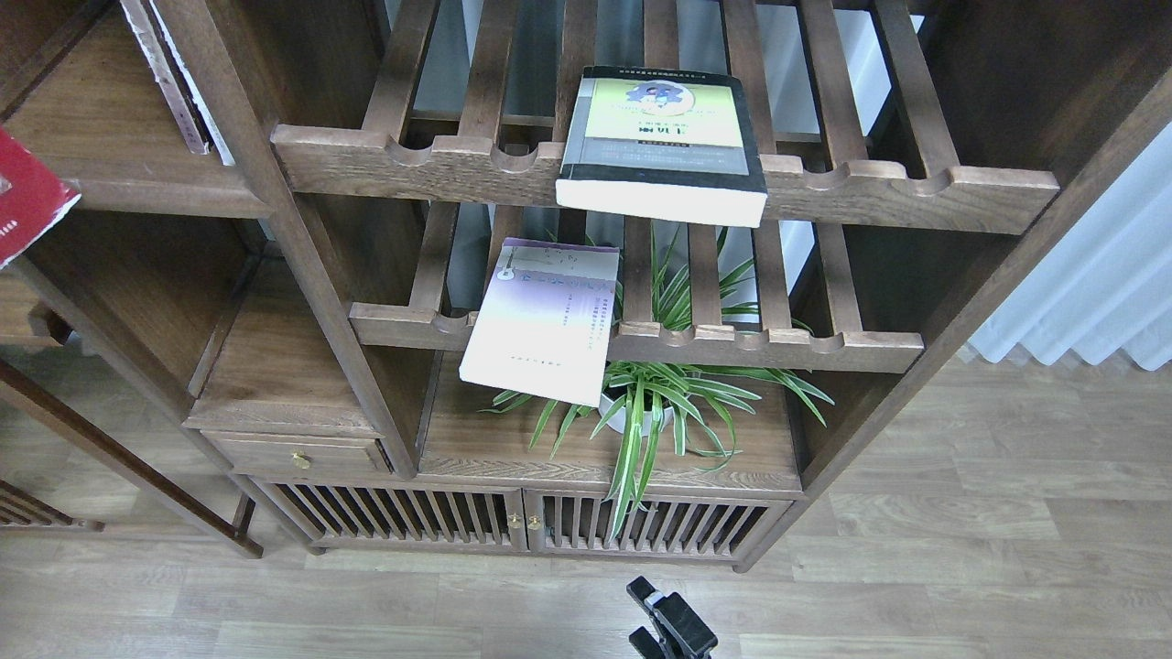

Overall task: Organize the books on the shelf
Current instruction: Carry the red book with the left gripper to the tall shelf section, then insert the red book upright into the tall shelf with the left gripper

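And here's the red book (27, 197), just a corner of it showing at the far left edge, level with the rounded front edge of the flat dark-brown shelf (137, 174) at upper left. Whatever carries it is out of view, so the left end effector can't be seen at all. On that shelf, two thin items (174, 78) lean against the upright post.

Over to the middle: the thick yellow-green and grey book (661, 142) lies flat on the upper slatted rack (916, 188), its pale page block jutting out past the scalloped front rail. One level down, the thin lavender-white book (545, 320) rests on the lower slatted rack (778, 348), tilted, its lower end hanging over the rail and down in front of the spider plant (655, 403). The plant sits in a white pot on the board beneath, leaves spilling over the slatted cabinet doors (522, 526).

Bottom centre, the right end effector (673, 622) pokes up over the wood floor (961, 549), well apart from every book, small and dark; whether its fingers are parted, I can't tell.
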